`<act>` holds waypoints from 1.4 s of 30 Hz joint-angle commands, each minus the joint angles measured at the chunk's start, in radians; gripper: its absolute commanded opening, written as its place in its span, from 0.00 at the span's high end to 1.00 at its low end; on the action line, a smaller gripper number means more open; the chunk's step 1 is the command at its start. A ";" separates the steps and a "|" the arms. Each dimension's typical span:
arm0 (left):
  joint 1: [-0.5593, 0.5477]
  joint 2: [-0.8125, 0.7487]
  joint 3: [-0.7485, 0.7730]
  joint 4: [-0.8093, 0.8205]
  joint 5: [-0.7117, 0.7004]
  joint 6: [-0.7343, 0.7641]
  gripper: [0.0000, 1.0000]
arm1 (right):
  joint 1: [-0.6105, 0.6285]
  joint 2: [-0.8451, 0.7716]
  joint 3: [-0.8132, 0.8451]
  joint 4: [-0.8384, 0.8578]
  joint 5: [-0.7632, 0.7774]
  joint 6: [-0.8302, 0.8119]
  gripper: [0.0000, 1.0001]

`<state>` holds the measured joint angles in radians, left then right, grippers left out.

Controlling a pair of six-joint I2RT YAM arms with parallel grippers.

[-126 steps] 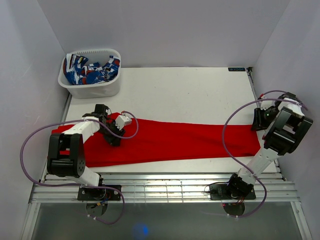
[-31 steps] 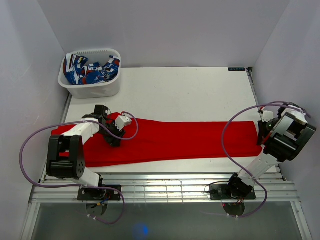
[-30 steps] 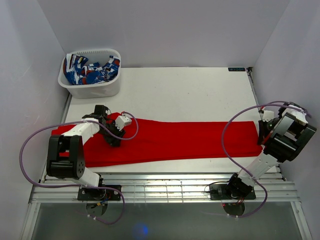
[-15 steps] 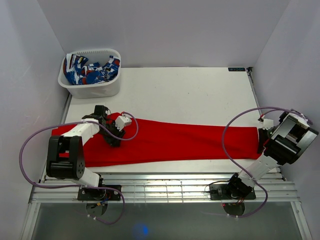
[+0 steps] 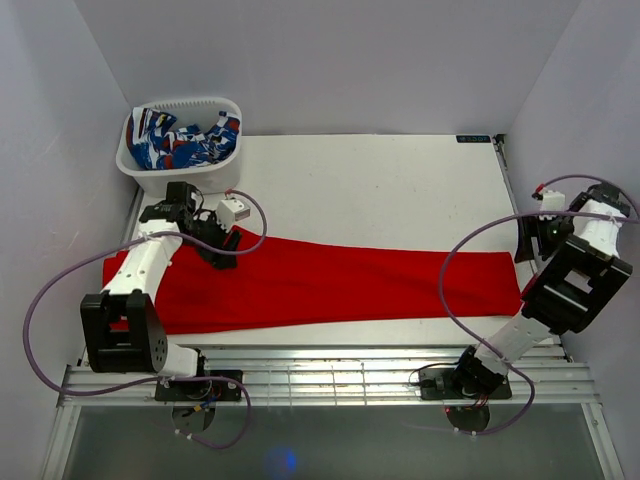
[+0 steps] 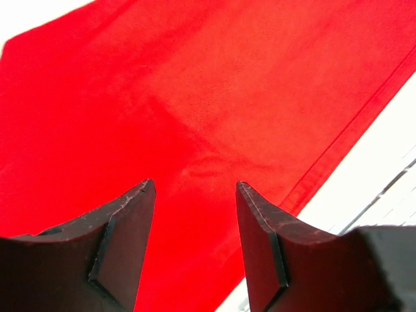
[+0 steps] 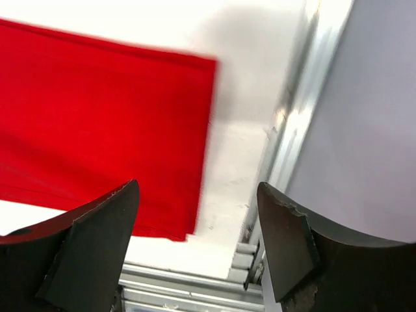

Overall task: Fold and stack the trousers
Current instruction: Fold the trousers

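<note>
your trousers [image 5: 330, 285] lie flat across the table [image 5: 400, 190], spread ready for folding. left gripper [image 6: 195, 188] hangs released over their wide end, right gripper [image 7: 198, 188] released by the hem; neither grasps cloth.

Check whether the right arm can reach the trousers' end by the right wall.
Probably yes: the right gripper hangs open just above the trousers at their end edge, with nothing between them.
</note>
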<state>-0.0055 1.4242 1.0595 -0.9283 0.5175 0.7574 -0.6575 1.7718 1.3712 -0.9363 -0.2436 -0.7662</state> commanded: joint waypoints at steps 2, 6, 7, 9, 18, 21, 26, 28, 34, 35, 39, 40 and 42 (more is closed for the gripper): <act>0.045 -0.056 0.008 -0.112 -0.026 -0.108 0.36 | 0.152 -0.144 -0.015 -0.022 -0.174 -0.008 0.23; 0.165 0.011 -0.050 -0.144 -0.152 -0.150 0.38 | 0.364 -0.126 -0.092 -0.016 -0.195 0.037 0.27; 0.188 0.025 -0.062 -0.139 -0.165 -0.145 0.38 | 0.390 -0.095 -0.106 0.008 -0.185 0.053 0.27; 0.232 0.054 -0.108 -0.100 -0.236 -0.145 0.39 | 0.435 -0.055 -0.142 0.039 -0.169 0.083 0.28; 0.208 0.290 -0.110 0.086 -0.297 -0.161 0.40 | 0.366 0.116 -0.189 0.218 0.078 0.133 0.30; 0.103 0.379 -0.027 0.127 -0.272 -0.210 0.41 | 0.285 0.138 -0.158 0.217 0.127 0.116 0.30; -0.083 0.458 0.137 0.157 -0.197 -0.311 0.41 | 0.194 0.163 -0.083 0.194 0.173 0.055 0.30; -0.119 0.466 0.187 0.141 -0.127 -0.351 0.41 | 0.190 0.147 -0.066 0.173 0.162 0.045 0.30; -0.114 0.336 0.295 0.085 -0.039 -0.421 0.40 | 0.295 0.083 0.051 0.039 -0.015 0.074 0.26; -0.102 0.287 0.300 0.062 -0.039 -0.434 0.39 | 0.318 0.069 0.061 0.030 -0.054 0.076 0.25; 0.130 0.167 0.290 0.008 0.027 -0.477 0.38 | 0.491 0.015 0.084 0.019 -0.170 0.145 0.25; 0.181 0.151 0.290 0.000 0.041 -0.480 0.37 | 0.524 0.012 0.092 0.021 -0.201 0.160 0.26; 0.334 0.133 0.296 -0.030 0.058 -0.478 0.36 | 0.608 0.008 0.095 0.039 -0.236 0.180 0.26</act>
<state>0.1371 1.6371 1.3296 -0.9012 0.5068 0.3126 -0.1410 1.8290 1.4303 -0.8654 -0.3428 -0.6388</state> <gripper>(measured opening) 0.637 0.742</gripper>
